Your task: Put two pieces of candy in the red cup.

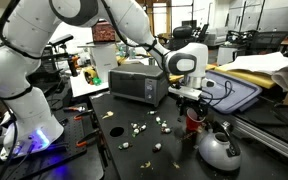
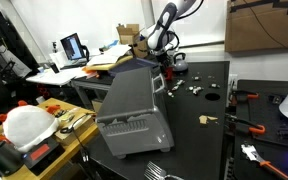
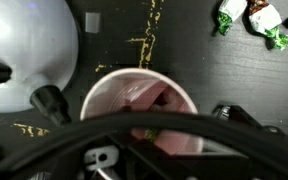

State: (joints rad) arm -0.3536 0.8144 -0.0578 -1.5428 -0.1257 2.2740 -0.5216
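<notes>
**Item:** red plastic party cup (image 3: 112,95), tapered, pale inside. Stood upright on the black tabletop (image 3: 184,45), just beside the rounded grey metal kettle (image 3: 24,50), mouth open upward.

**Item:** Robotiq gripper (image 1: 191,99). Hung directly above the cup, pointing down at its mouth. In the wrist view its parts were a dark blur across the bottom, so how far the jaws stood apart, and whether they held anything, could not be told. A small greenish speck showed low in the cup's mouth; perhaps candy lying inside.

**Item:** pieces of candy (image 3: 263,18), small pale lumps in twisted wrappers with green ends. Two or three lay near the cup in the wrist view; others were scattered over the table toward the robot base in an exterior view.

**Handling, as judged:** each piece light, firm at the core, wrapper crinkly and likely slippery. Best pinched across the middle lump, not by the wrapper tails. Cup light and easily tipped; a release from above, clear of the rim, advised
</notes>
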